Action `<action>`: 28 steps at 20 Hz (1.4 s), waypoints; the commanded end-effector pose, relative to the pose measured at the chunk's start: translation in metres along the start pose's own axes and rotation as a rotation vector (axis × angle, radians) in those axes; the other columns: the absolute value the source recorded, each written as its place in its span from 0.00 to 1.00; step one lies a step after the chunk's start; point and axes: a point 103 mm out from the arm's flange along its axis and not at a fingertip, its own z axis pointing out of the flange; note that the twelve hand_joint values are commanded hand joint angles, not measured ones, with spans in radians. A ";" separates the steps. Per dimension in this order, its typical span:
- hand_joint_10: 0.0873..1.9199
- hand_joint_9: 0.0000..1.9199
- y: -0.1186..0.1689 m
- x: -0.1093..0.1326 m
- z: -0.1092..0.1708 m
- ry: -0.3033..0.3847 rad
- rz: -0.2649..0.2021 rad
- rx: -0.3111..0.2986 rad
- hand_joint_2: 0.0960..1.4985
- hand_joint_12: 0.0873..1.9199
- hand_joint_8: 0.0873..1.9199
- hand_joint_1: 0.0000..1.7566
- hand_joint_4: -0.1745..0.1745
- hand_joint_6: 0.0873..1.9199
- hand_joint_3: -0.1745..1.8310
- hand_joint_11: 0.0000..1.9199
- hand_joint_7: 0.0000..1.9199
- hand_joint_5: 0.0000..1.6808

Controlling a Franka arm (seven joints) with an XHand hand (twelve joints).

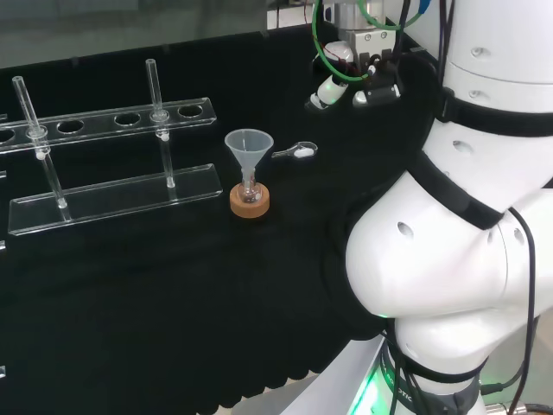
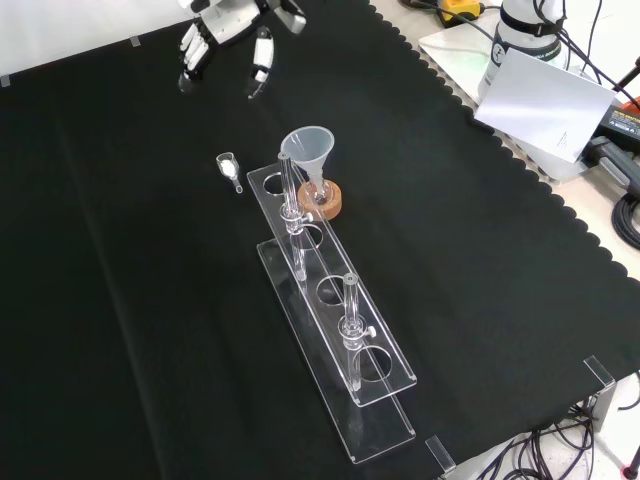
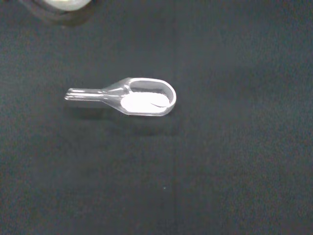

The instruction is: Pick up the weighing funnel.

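1. Pickup not started: small clear scoop-shaped weighing funnel [image 3: 142,98], white powder in its bowl, lies flat on the black cloth [image 2: 120,300]. It sits toward the cloth's arm-side edge, near the big clear cone funnel [image 2: 308,148] in its cork-ringed flask.
2. Black and white hand [image 2: 228,22] hovers above, well apart, fingers relaxed and spread, holding nothing.
3. Left to do: descend, close on it, lift. Keep it level, since the powder looks likely to spill.

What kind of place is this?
Probably a chemistry lab: a clear test-tube rack, a funnel in a small flask on a cork ring, and a weighing funnel holding white powder.
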 end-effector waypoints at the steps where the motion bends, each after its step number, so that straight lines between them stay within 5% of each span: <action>1: 0.25 0.34 0.026 -0.010 0.030 -0.002 -0.023 0.044 0.43 0.69 0.33 0.46 0.38 0.00 0.28 0.23 0.23 0.28; 10: 0.24 0.38 0.038 0.008 0.069 -0.045 -0.047 0.088 0.39 0.68 0.32 0.47 0.41 0.00 0.32 0.24 0.27 0.33; 20: 0.23 0.39 0.059 0.011 0.091 -0.096 -0.019 0.097 0.38 0.68 0.32 0.47 0.44 0.00 0.34 0.25 0.28 0.36; 28: 0.23 0.39 0.069 0.010 0.099 -0.202 -0.036 0.121 0.38 0.67 0.32 0.48 0.45 0.01 0.34 0.25 0.29 0.40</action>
